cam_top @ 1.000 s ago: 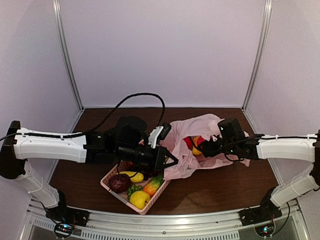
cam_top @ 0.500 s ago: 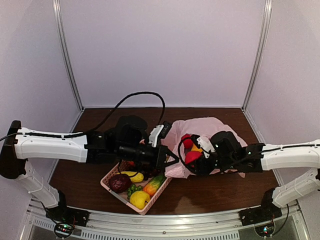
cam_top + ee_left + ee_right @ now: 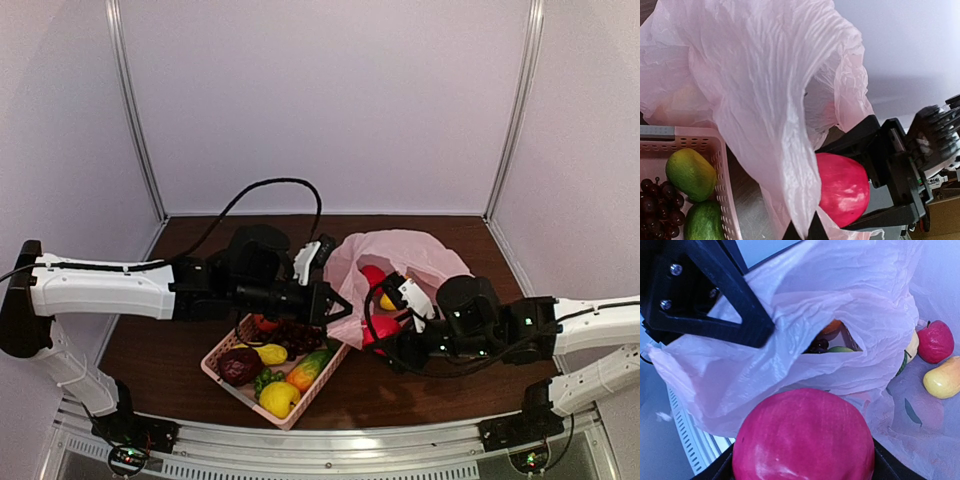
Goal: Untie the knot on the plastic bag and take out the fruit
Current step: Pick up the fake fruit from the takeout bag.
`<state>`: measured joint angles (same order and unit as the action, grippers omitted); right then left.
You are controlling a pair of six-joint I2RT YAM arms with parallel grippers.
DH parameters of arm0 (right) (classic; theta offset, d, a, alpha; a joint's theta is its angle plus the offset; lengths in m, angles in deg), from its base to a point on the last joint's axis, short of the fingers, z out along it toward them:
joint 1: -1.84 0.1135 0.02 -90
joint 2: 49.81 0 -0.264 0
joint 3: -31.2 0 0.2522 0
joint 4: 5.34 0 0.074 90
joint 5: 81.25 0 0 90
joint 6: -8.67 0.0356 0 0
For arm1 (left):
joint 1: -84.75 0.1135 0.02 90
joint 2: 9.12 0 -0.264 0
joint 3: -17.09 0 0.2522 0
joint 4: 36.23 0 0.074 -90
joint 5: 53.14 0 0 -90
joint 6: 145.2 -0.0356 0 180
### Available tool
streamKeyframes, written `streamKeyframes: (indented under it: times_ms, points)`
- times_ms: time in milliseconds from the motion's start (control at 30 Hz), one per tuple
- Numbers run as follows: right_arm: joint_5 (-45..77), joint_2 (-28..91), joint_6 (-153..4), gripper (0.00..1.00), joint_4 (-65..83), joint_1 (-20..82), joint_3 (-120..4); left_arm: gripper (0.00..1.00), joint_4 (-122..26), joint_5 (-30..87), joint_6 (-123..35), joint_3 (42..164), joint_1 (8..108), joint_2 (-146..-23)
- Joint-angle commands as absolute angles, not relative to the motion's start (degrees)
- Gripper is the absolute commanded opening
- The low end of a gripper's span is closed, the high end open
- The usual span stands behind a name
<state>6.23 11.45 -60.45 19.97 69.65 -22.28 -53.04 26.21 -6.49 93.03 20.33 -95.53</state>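
Note:
The pink plastic bag lies open behind the basket, and no knot shows. My left gripper is shut on the bag's near edge; in the left wrist view the film runs down between its fingertips. My right gripper is closed around a red apple just outside the bag's mouth. The same apple fills the bottom of the right wrist view between the black fingers, and it also shows in the left wrist view. Another red fruit and a yellow one lie inside the bag.
The pink latticed basket stands at the front left of the bag, holding a dark grape bunch, a maroon fruit, a yellow lemon and other fruit. Both grippers are close together at the bag's mouth.
My right gripper has come out of the bag toward the near edge, carrying the red apple. The left gripper has kept its hold on the bag's edge, shifting it slightly.

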Motion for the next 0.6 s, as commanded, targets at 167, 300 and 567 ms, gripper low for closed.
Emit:
streamKeyframes:
  times_ms: [167,300,567]
  points:
    - [1.18,4.52,-57.17,0.59,20.08,70.69,-26.83,0.18,-51.7,28.46,-7.27,92.77,20.67,-95.13]
    - [0.27,4.64,-57.94,0.59,21.86,71.54,-30.92,0.55,-54.86,31.27,-8.45,93.4,21.05,-91.93]
    - [-2.89,10.63,-60.96,0.59,24.92,76.93,-40.01,0.86,-63.55,30.14,-13.1,90.38,28.63,-83.34]
